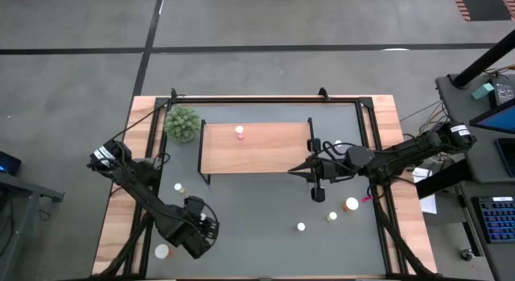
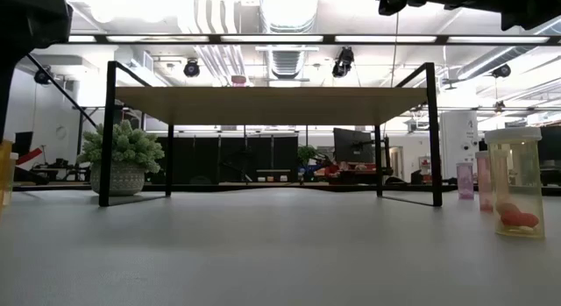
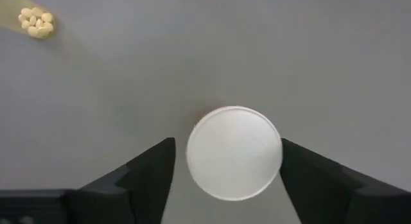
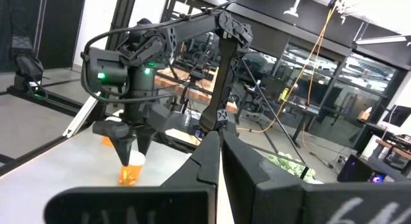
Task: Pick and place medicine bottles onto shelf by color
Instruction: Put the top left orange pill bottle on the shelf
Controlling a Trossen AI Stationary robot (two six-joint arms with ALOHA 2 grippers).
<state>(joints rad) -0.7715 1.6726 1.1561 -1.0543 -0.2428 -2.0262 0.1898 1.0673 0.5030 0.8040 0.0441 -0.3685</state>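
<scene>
The orange bottle stands upright near the front left corner of the surface, its white cap framed between the fingers of the left claw, which hangs directly above it. The claw is open wider than the cap, with a gap on only the left side in its wrist view, and holds nothing yet.

The risk I judge from here is in the closing. The cap sits nearer one finger than the other in the left wrist view, so an uneven squeeze could push the bottle sideways or tip it before both fingers bear on it. Gripping only the cap rather than the body might also let it slip on the way up to the shelf.

The right claw waits at the shelf's right end, fingers closed together and empty. Near it on the surface stand another orange bottle and smaller white-capped ones. One pink bottle already stands on the shelf, with the green plant ball beside its left end.

The high view gives layout but half hides the target under the left arm. Only the left wrist view shows the cap's centring; only the right wrist view shows the bottle's orange body and the fingers, apparently around the cap, though that is hard to judge.
</scene>
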